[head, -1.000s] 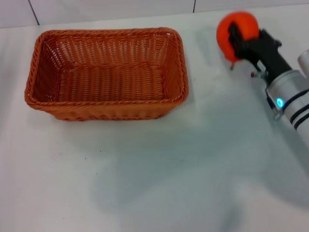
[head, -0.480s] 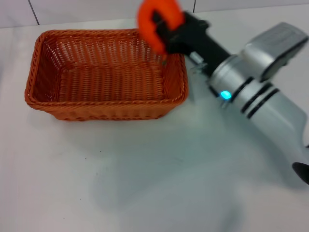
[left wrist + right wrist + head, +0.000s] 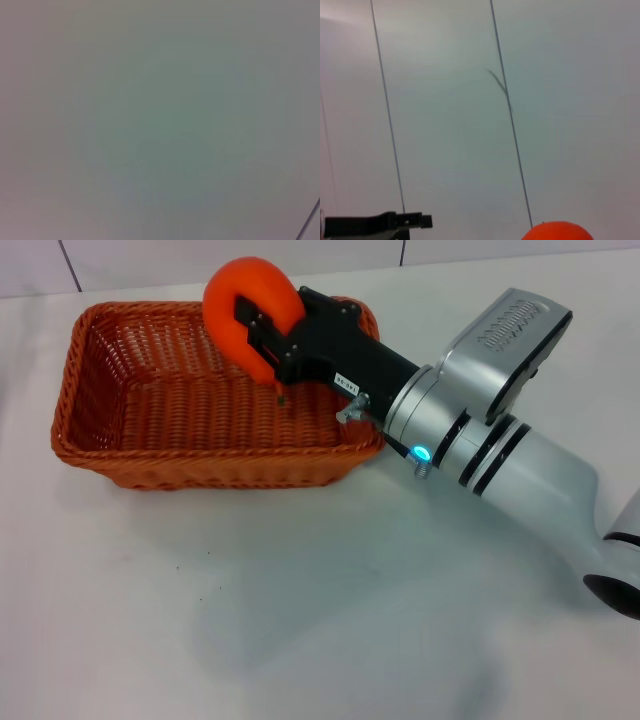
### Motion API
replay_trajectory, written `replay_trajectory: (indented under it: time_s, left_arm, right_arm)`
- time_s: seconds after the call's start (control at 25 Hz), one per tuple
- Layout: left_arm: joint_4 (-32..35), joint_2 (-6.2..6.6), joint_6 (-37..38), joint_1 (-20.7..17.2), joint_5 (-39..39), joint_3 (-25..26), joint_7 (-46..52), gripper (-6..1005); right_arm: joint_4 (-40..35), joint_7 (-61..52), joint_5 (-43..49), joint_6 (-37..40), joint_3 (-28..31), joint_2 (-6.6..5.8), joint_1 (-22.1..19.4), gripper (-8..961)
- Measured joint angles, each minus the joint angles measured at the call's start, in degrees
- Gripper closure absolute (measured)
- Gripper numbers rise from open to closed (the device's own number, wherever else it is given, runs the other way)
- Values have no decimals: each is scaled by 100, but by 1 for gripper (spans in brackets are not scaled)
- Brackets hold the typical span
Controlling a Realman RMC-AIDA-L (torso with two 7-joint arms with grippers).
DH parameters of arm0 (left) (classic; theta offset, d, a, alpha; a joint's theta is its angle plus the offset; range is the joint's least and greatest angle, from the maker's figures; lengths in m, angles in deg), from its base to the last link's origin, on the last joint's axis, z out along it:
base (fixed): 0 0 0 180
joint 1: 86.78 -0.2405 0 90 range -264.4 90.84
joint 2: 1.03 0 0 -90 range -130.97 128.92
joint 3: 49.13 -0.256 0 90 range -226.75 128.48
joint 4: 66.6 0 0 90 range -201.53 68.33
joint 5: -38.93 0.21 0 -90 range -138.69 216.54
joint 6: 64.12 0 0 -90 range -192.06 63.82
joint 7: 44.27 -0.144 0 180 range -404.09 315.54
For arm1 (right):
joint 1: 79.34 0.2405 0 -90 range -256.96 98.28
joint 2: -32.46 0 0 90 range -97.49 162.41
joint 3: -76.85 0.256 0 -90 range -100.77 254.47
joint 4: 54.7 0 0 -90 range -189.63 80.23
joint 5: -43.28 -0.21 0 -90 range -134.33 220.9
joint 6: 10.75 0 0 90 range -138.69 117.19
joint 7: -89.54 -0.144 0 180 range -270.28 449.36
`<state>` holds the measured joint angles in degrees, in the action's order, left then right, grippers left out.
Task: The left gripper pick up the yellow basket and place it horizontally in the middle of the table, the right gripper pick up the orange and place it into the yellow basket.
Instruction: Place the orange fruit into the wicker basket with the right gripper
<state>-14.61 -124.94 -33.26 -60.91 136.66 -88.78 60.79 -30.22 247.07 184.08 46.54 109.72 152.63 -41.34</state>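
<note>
The basket (image 3: 200, 465) is an orange-brown wicker basket lying lengthwise on the white table (image 3: 300, 620), at the far left-centre. My right gripper (image 3: 250, 318) is shut on the orange (image 3: 230, 290) and holds it above the basket's right half, near the far rim. The orange's top also shows in the right wrist view (image 3: 557, 231). A slim black jaw, my left gripper (image 3: 375, 223), shows far off in the right wrist view. It is out of the head view.
The silver right forearm (image 3: 500, 450) crosses the table from the right edge to the basket's right rim. A tiled wall (image 3: 230, 260) borders the table's far edge. The left wrist view shows only a plain pale surface.
My right gripper has carried the orange leftward from the table's far right to above the basket's right half. The basket has not moved.
</note>
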Motion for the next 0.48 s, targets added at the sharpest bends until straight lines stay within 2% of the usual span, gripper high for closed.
replay_trajectory:
  time_s: [0.4,0.48]
  left_arm:
    - [-16,-12,5,-25,0,-9,-87,110]
    - [-20,-12,4,-25,0,-11,-90,110]
  right_arm:
    - [-44,-208,-41,94,144,-21,-49,518]
    - [-45,-212,-41,98,169,-21,-50,416]
